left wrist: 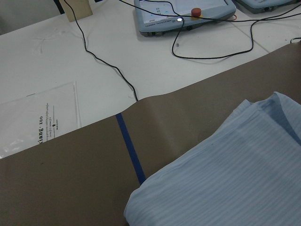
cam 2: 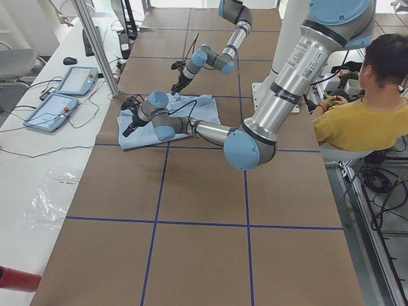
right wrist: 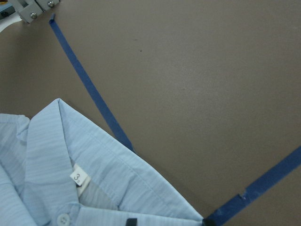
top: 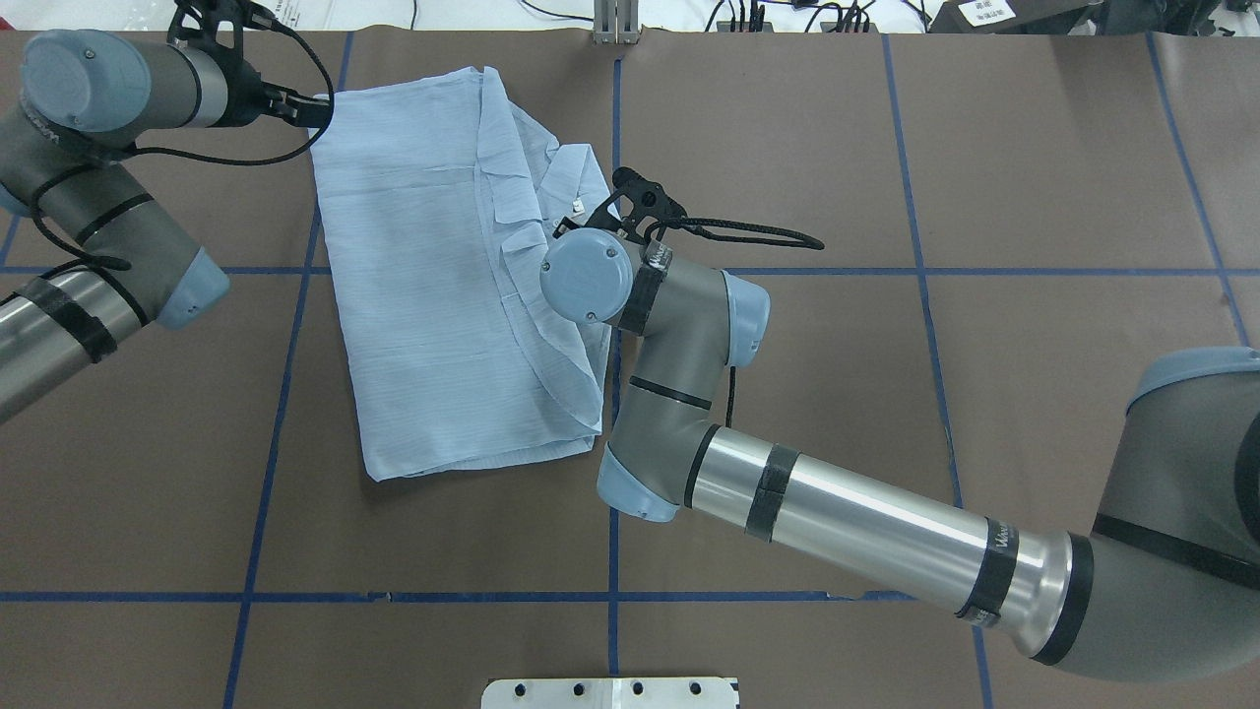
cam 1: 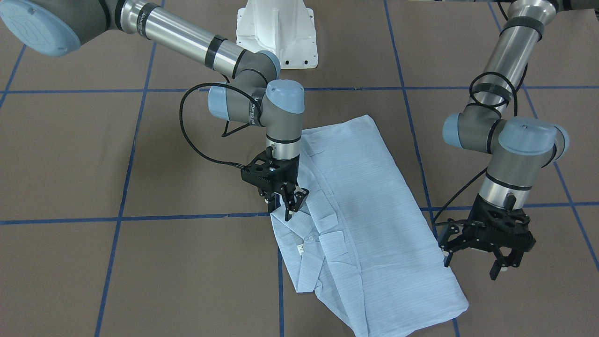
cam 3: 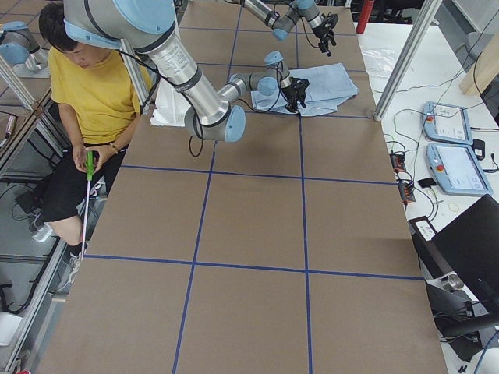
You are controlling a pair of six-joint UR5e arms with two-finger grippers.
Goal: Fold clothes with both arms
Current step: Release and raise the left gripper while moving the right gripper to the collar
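The light-blue shirt [cam 1: 365,210] lies folded lengthwise on the brown table, collar and white neck label [cam 1: 301,248] facing up; it also shows in the overhead view [top: 423,295]. My right gripper [cam 1: 285,206] points down at the shirt's edge beside the collar, its fingers closing on the fabric there. The right wrist view shows the collar [right wrist: 94,165] and label [right wrist: 79,178] close up. My left gripper [cam 1: 472,262] is open and empty, just off the shirt's opposite long edge near its far corner [top: 330,108]. The left wrist view shows that corner [left wrist: 225,179].
Blue tape lines [cam 1: 187,217] grid the table. The white pedestal base [cam 1: 276,32] stands behind the shirt. The table's far edge, with teach pendants [left wrist: 183,14] and a plastic bag [left wrist: 37,117], lies close beyond the shirt. A seated operator in yellow [cam 2: 357,115] is beside the robot.
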